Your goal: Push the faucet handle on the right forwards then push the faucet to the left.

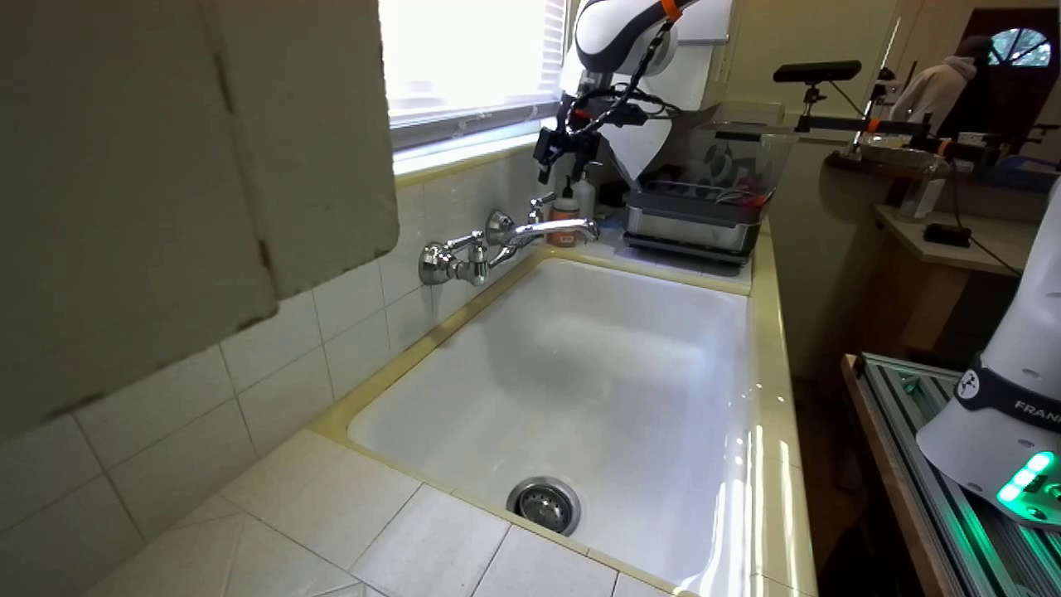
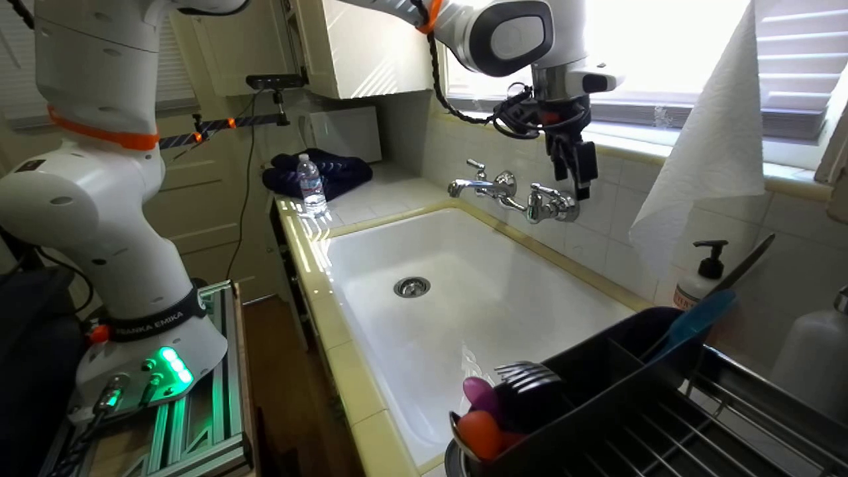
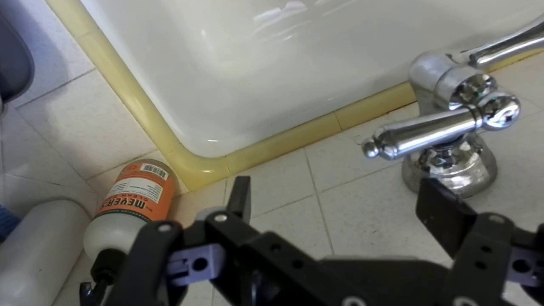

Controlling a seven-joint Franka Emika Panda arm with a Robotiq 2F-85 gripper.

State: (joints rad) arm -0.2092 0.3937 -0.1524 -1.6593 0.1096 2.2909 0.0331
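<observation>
The pincer gapes, empty; with its jaws this wide, the faucet handle beside it could slip between them unpushed.

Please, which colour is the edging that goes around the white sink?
The edging is yellow; it shows best in the wrist view.

Bright window with blinds above white-tiled wall, pale cabinet beside, brown floor.
</observation>
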